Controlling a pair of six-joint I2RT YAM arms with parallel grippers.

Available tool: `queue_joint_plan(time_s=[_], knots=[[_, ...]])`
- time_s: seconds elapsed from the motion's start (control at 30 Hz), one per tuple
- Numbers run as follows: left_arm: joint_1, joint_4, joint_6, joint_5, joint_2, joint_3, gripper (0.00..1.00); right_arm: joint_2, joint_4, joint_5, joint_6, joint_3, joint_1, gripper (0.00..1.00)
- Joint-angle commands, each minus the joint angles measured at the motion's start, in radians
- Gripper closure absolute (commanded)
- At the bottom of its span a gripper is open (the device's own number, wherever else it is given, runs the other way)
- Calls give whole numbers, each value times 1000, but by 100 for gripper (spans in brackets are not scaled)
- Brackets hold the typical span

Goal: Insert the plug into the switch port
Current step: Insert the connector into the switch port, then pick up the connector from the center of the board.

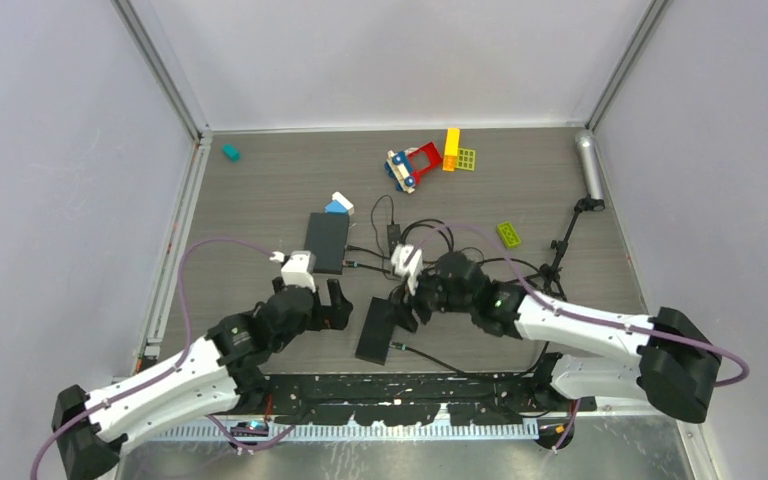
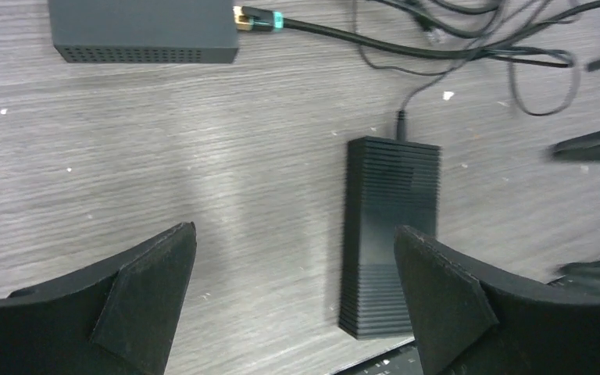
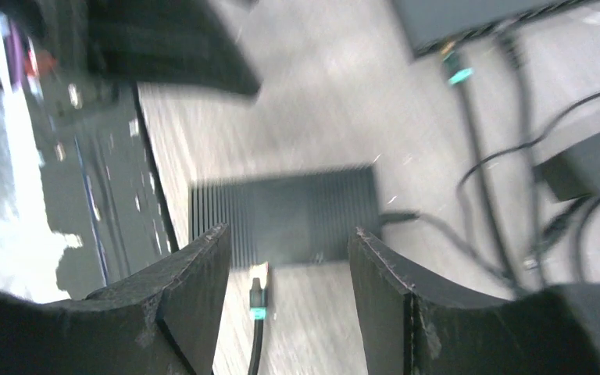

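Hovering low over the grey wood-grain surface (image 2: 203, 156), the right hand (image 3: 289, 233) is released: two matte black wedge fingers spread wide, gripping nothing. Between them lies the plug (image 3: 256, 297), slim and dark with a teal band, its tip right at the edge of the ribbed black box (image 3: 297, 215); blur hides whether they touch. The right arm reaches in flat from 4 o'clock. At the box's 9 o'clock the left hand (image 2: 294, 229) is spread too, empty, fingers pointing to 12. At its 11 o'clock sits the switch (image 2: 144, 31), a smooth slab with a perforated side and a gold-tipped teal connector (image 2: 256, 19) at its corner. Thin black cables (image 2: 469, 47) loop at 1 o'clock.
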Motion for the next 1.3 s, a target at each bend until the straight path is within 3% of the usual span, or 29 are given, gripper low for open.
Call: queue_joint_plan(time_s=[0.0, 0.13, 0.33, 0.67, 0.87, 1.03, 1.13, 1.27], knots=[[168, 28, 145, 178, 170, 94, 0, -37, -104, 74, 221, 199, -105, 40], [316, 103, 203, 336, 269, 149, 2, 31, -261, 200, 346, 331, -230, 46], [407, 111, 289, 362, 337, 188, 2, 94, -352, 364, 428, 395, -403, 50], [432, 162, 302, 363, 338, 128, 3, 248, -497, 481, 524, 519, -592, 51], [432, 197, 305, 365, 314, 81, 4, 445, -542, 383, 438, 667, -600, 53], [432, 217, 300, 359, 297, 51, 5, 549, -444, 147, 338, 730, -595, 56], [433, 231, 297, 362, 290, 32, 5, 636, -470, 109, 333, 811, -580, 65], [432, 234, 293, 369, 284, 17, 5, 715, -466, 149, 359, 870, -529, 66]])
